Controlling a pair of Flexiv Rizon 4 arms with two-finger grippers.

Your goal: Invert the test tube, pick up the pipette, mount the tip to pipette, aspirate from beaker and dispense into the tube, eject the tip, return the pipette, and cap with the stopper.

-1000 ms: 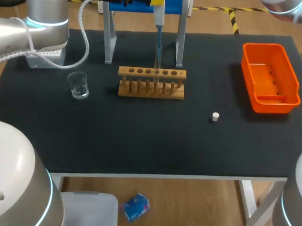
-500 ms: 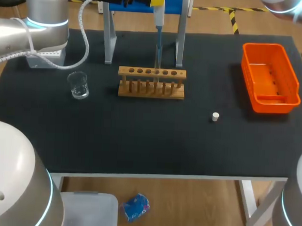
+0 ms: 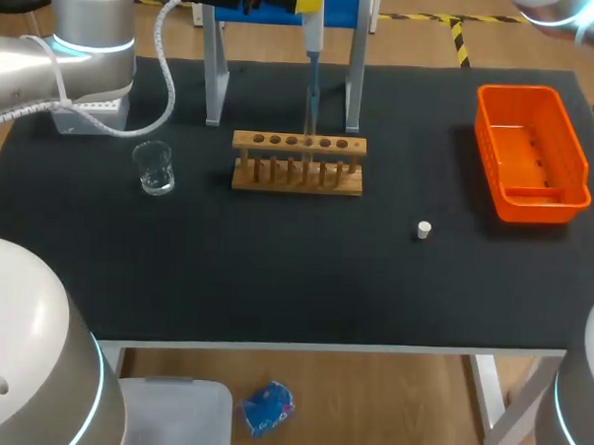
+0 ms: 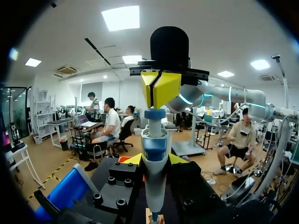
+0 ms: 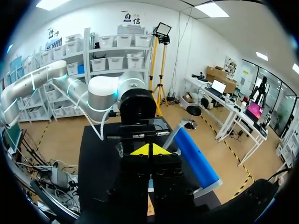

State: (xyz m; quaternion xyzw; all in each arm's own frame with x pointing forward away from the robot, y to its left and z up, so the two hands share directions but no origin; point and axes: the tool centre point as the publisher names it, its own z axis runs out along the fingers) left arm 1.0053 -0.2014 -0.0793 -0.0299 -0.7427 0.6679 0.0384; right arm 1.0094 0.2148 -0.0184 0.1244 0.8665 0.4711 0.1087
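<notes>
head view, pipette: the pipette (image 3: 312,70) hangs upright from the left gripper (image 3: 309,0) at the table's far side, its lower end at the middle holes of the rack (image 3: 298,163).
head view, step: this looks like the dispense into the tube. it goes best with the pipette held plumb, its end inside the tube mouth, and the plunger pressed slowly all the way down so that nothing runs onto the rack.
head view, waiting: the beaker (image 3: 154,167) stands well to one side of the rack, and the stopper (image 3: 424,229) lies apart on the bare table (image 3: 275,271).
head view, hidden: the test tube cannot be told from the rack's pegs. the right gripper is out of sight.
left wrist view, left gripper: the left gripper (image 4: 155,159) is clenched on the pipette (image 4: 154,154), with a yellow tip on each side of the body.
left wrist view, right gripper: the right gripper (image 4: 161,87) has its fingers pressed together and sits right at the plunger button. firm contact cannot be confirmed.
left wrist view, hidden: the pipette's lower end and the tube are cut off.
right wrist view, right gripper: the right gripper (image 5: 149,150) is clenched on nothing.
right wrist view, hidden: the plunger lies behind the gripper's own fingers.
</notes>
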